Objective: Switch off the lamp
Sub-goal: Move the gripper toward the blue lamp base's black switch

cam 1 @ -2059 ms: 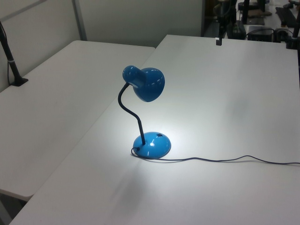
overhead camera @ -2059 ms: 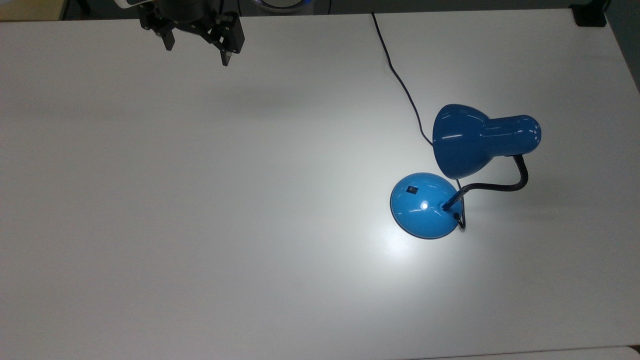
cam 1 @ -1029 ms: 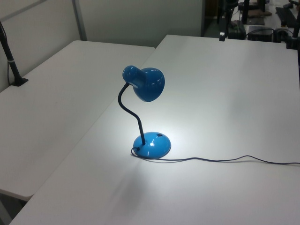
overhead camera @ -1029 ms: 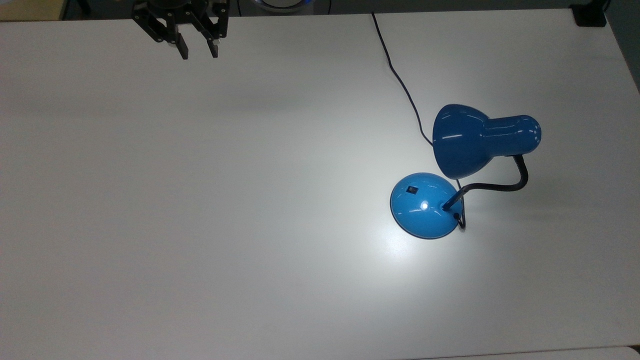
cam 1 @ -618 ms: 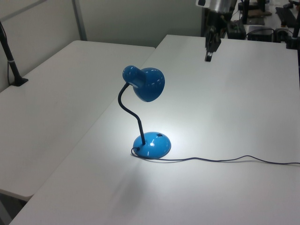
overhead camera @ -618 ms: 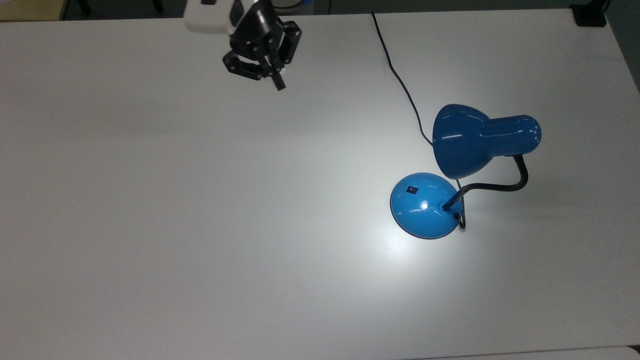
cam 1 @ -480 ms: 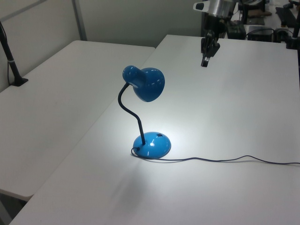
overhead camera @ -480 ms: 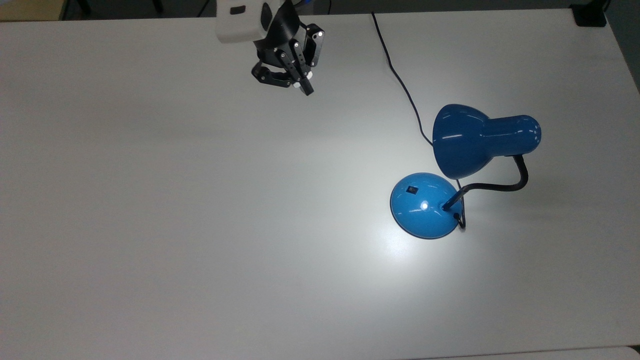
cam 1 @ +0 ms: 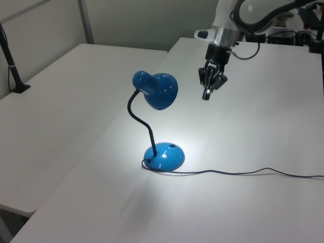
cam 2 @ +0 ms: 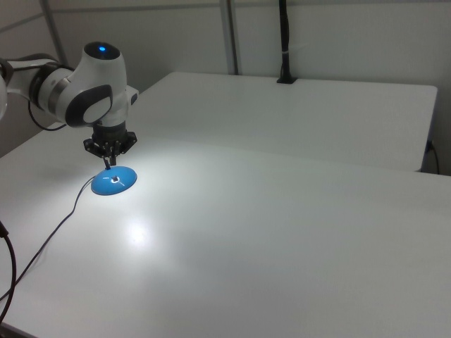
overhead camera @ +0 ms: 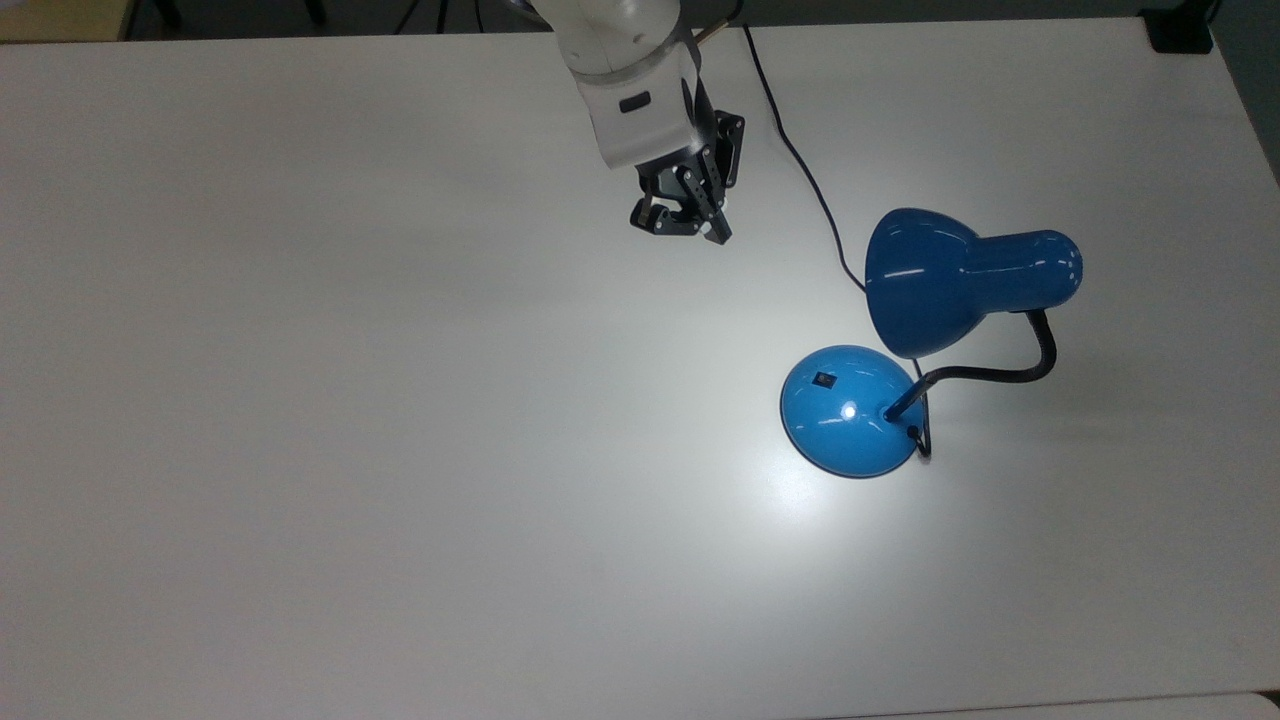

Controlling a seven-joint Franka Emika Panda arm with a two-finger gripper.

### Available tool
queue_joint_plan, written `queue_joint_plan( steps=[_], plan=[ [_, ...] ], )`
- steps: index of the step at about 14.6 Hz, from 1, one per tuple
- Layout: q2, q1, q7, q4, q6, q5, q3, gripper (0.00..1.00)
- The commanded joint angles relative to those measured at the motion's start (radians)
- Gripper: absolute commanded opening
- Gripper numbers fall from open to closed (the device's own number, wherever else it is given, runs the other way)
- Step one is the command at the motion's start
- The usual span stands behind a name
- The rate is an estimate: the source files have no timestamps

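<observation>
A: Where is the lamp [overhead camera: 930, 330]?

B: It stands on the white table [overhead camera: 300, 400], toward the top view's right. Its round blue base [overhead camera: 848, 410] sits flat on the tabletop, a black bendy neck [overhead camera: 1000, 370] curves up from it, and the blue shade [overhead camera: 940, 280] hangs above the base, tilted down over it.

A: Is it lit?

B: Yes. A bright pool of light falls on the table around the base, and a small white glint shows on the dome in the top view. In the left view the glow spreads out around the base [cam 1: 163, 156].

A: Can you see the switch?

B: A small black switch [overhead camera: 823, 379] sits on the dome, on the top view's left part of the base.

A: And the cord?

B: The black cord [overhead camera: 800, 160] leaves the base and runs across the table toward the top view's upper edge.

A: Where is the gripper?

B: The gripper [overhead camera: 700, 225] hangs above the table on the white arm [overhead camera: 630, 80], apart from the lamp, to the top view's left of the cord and up-left of the shade. In the left view the gripper [cam 1: 206, 92] is to the right of the shade [cam 1: 159, 91], touching nothing.

A: Are its fingers spread or closed?

B: Drawn together, tips meeting, with nothing between them.

A: And the right view?

B: The gripper [cam 2: 108, 163] points down just above the base [cam 2: 113, 181] there, and the arm's body hides the shade.
</observation>
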Motion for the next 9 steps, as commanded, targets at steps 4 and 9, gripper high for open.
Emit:
queue_joint_plan(
  steps=[4,9],
  plan=[
    [0.147,0.082,-0.025,0.099,0.138,0.046,-0.012,0.0],
    [0.256,0.133,-0.032,0.114,0.297,0.037,-0.014,0.0]
  ],
)
